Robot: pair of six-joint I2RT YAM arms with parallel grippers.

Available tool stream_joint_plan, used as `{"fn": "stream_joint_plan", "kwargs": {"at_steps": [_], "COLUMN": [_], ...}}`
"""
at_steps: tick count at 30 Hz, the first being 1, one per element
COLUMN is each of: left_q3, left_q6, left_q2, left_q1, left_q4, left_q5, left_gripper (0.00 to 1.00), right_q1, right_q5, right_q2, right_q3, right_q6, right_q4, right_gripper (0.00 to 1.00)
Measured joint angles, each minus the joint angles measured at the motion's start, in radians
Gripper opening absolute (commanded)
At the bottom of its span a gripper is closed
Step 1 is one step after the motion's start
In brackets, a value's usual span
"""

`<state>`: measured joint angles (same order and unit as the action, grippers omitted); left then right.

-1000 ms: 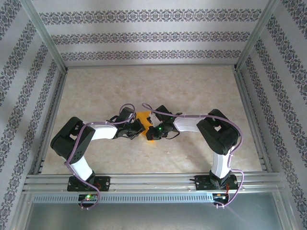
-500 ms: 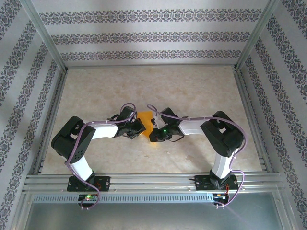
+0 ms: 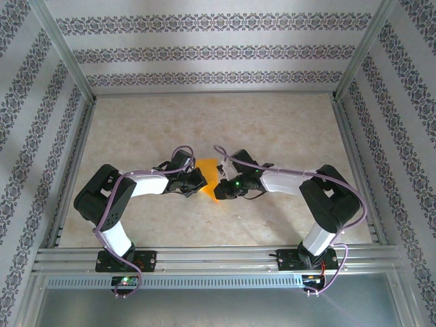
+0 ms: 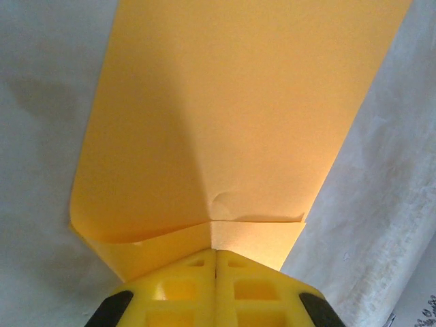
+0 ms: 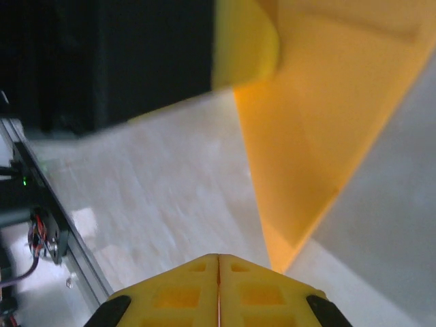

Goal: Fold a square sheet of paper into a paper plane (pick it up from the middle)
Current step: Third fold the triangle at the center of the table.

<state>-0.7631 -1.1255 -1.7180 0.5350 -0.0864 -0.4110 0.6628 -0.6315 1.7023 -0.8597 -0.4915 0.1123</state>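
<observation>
Orange square sheet of paper [image 4: 225, 122], creased, in left claw [image 4: 216, 251]

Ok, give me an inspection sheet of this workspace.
Surface: pale marbled table.
Job's things: orange paper, creased, between the two pincers.
Clutter: nothing seen.
Grippers: left pincer shut on the paper's near edge; right pincer shut, a paper corner just beside it, contact unclear.
Cables: purple cables run along both arms.
Surroundings: patterned walls, metal frame.
</observation>
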Motion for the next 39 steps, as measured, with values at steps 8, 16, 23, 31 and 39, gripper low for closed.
{"fn": "stream_joint_plan", "kwargs": {"at_steps": [8, 16, 23, 31, 39], "left_q3": [-0.001, 0.0, 0.019, 0.043, 0.041], "left_q6": [0.0, 0.06, 0.126, 0.139, 0.165], "left_q2": [-0.002, 0.009, 0.09, 0.063, 0.037], "left_q1": [0.0, 0.0, 0.045, 0.066, 0.064], "left_q4": [-0.004, -0.007, -0.008, -0.01, -0.014], "left_q5": [-0.006, -0.007, 0.005, 0.024, 0.031], "left_gripper": [0.03, 0.1, 0.1, 0.08, 0.07], "right_q1": [0.0, 0.003, 0.01, 0.01, 0.014], "right_q5": [0.024, 0.056, 0.088, 0.091, 0.105], "right_q2": [0.112, 0.14, 0.15, 0.156, 0.158], "right_q3": [-0.057, -0.09, -0.123, -0.137, -0.147], "right_q6": [0.0, 0.024, 0.035, 0.035, 0.046], "right_q4": [0.003, 0.062, 0.11, 0.132, 0.151], "right_gripper": [0.07, 0.06, 0.05, 0.05, 0.05]}}
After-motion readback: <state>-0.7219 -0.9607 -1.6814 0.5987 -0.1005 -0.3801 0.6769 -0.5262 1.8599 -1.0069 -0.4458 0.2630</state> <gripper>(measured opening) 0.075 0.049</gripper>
